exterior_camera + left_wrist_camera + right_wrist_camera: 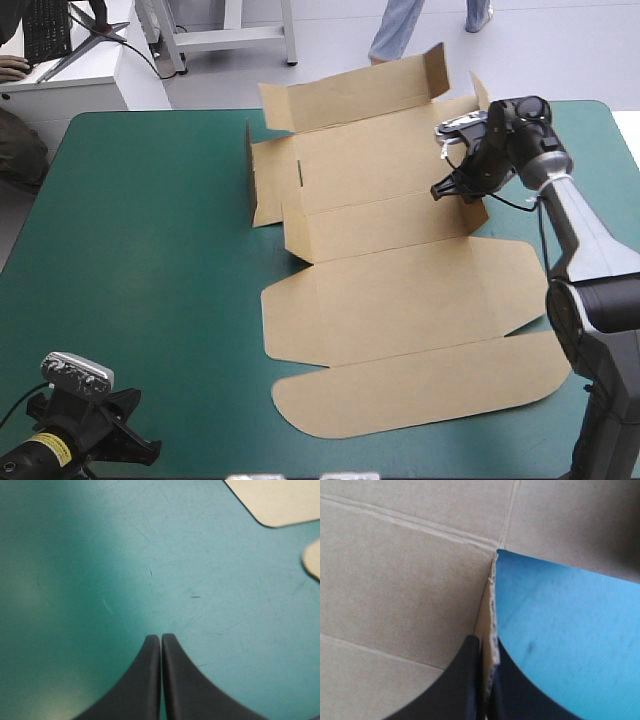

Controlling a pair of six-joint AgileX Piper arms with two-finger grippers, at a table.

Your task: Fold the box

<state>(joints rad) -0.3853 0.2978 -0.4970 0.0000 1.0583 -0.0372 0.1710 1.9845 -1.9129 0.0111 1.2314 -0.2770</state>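
Brown cardboard box [400,290]: we pinch its upper-right flap [493,610] with the right gripper [452,187] to raise a wall; left gripper [161,639] closed, empty.

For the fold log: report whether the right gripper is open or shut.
Shut on the box: the right gripper pinches a raised flap's edge, all but closed on it.

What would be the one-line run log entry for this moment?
box: far walls raised, near flaps flat | right gripper: shut on the box, at a side flap | left gripper: shut, empty, over the teal-green cover
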